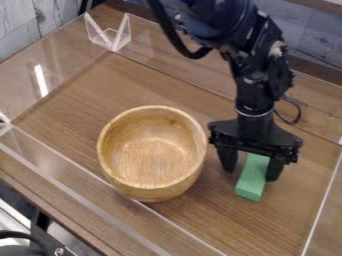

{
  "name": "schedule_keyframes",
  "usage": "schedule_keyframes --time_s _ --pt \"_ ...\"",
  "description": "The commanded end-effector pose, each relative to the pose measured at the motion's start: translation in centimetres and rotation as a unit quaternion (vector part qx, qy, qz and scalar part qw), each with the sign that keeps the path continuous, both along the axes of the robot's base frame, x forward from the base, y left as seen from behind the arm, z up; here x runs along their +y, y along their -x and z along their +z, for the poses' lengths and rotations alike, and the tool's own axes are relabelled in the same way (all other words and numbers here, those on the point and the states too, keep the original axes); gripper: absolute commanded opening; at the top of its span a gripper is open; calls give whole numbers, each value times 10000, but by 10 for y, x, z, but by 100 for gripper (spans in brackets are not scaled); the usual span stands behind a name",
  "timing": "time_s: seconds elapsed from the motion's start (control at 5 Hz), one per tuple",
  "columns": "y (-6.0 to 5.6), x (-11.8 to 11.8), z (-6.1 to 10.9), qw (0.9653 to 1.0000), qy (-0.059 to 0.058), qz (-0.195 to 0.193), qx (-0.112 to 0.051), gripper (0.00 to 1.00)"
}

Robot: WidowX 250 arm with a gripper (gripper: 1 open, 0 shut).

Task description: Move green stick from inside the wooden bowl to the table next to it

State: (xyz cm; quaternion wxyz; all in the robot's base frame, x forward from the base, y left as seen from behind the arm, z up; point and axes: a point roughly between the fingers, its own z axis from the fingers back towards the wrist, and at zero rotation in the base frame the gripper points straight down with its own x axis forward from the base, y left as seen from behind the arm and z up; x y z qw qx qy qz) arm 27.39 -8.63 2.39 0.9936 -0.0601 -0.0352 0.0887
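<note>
On the table (94, 95), the green stick (254, 178) is lying just beside the emptied wooden bowl (154, 152), between the spread jaws of the released gripper (254, 165), so only pulling the arm away is remaining

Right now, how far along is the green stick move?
Mostly done: the round tan wooden bowl is empty, and the flat bright green stick is on the dark wood-grain table just right of it. In hand: the gripper straddles the stick, jaws open. Left: lift clear.
</note>
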Motion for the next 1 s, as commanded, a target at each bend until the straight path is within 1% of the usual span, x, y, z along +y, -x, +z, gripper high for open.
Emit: schedule_keyframes --time_s 0.0,0.8 --pt "-6 3 6 9999 38 56 -141 100" --pt "-10 5 3 9998 61 73 -160 100"
